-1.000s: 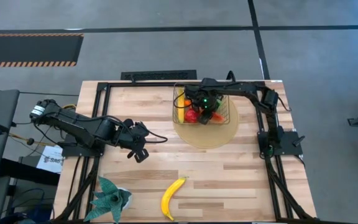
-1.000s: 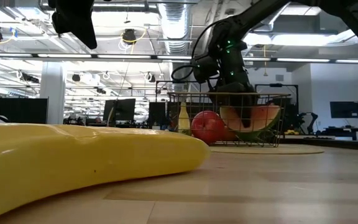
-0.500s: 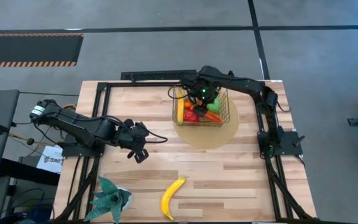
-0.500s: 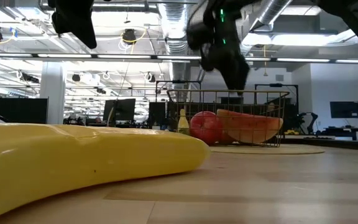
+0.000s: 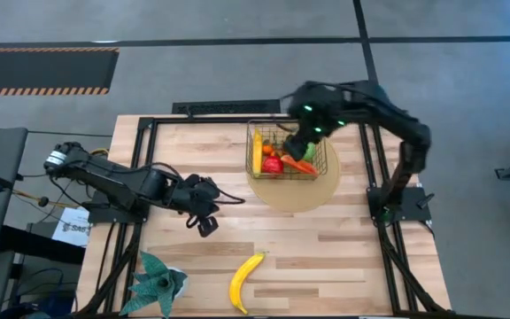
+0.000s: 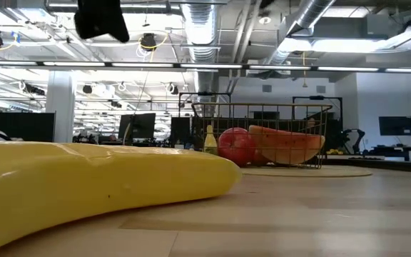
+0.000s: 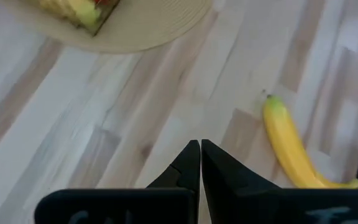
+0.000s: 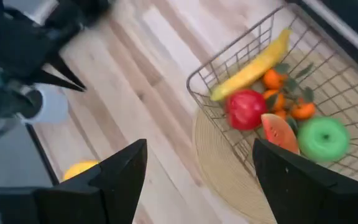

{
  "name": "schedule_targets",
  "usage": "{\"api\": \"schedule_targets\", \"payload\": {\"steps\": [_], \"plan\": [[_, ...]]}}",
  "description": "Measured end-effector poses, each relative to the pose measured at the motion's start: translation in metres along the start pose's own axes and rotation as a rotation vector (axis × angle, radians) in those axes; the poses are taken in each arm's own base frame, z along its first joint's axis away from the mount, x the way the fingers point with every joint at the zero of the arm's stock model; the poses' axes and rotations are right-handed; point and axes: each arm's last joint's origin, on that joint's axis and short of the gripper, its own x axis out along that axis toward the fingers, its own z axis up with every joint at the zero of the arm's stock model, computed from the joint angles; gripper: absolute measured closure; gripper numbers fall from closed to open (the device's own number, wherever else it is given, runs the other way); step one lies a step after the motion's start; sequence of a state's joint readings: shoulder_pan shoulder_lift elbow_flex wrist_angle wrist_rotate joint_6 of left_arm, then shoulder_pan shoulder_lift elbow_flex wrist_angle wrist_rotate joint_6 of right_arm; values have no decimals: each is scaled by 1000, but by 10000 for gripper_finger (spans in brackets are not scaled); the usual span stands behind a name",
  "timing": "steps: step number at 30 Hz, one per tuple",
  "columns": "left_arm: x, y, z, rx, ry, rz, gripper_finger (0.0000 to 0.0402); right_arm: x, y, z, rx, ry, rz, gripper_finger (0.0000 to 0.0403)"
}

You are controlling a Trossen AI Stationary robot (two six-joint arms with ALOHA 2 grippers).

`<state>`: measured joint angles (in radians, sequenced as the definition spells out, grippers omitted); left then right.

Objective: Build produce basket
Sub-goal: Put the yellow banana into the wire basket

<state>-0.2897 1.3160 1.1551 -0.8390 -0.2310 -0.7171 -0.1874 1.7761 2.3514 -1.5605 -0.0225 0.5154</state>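
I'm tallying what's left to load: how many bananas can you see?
2. One yellow toy banana lies inside the gold wire mesh basket, along its side. The other yellow banana lies loose on the wooden table, near its front edge. None appears hidden.

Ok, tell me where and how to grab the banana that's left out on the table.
Grip the loose banana across its thick middle, coming straight down from above. It lies flat on the bare table, curved, with its ends tapering, so the middle probably gives the firmest hold. Nothing crowds it; the teal plant sits well aside. The left claw, now shut, is nearer and must open first.
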Motion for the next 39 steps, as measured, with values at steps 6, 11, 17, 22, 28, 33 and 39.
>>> {"api": "schedule_targets", "payload": {"steps": [6, 11, 17, 22, 28, 33, 39], "plan": [[33, -12, -3, -41, 89, 8, 401, -46, 28, -39, 59, -133, 5, 97], [64, -39, -13, -3, 245, -180, 402, -60, 52, -66, 87, -185, 25, 97], [76, -78, -18, 34, 291, -178, 402, -58, 75, -87, 71, -192, 32, 97], [73, -115, -11, 42, 176, -110, 401, -53, 87, -95, 4, -162, 35, 97], [89, -136, -9, 82, 197, -81, 399, -62, 87, -103, -100, -135, 83, 97], [127, -135, -20, 28, 391, -73, 356, -81, 82, -112, -179, -125, 156, 97], [168, -119, -23, -188, 552, 5, 274, -105, 72, -123, -249, -154, 219, 97]]}}
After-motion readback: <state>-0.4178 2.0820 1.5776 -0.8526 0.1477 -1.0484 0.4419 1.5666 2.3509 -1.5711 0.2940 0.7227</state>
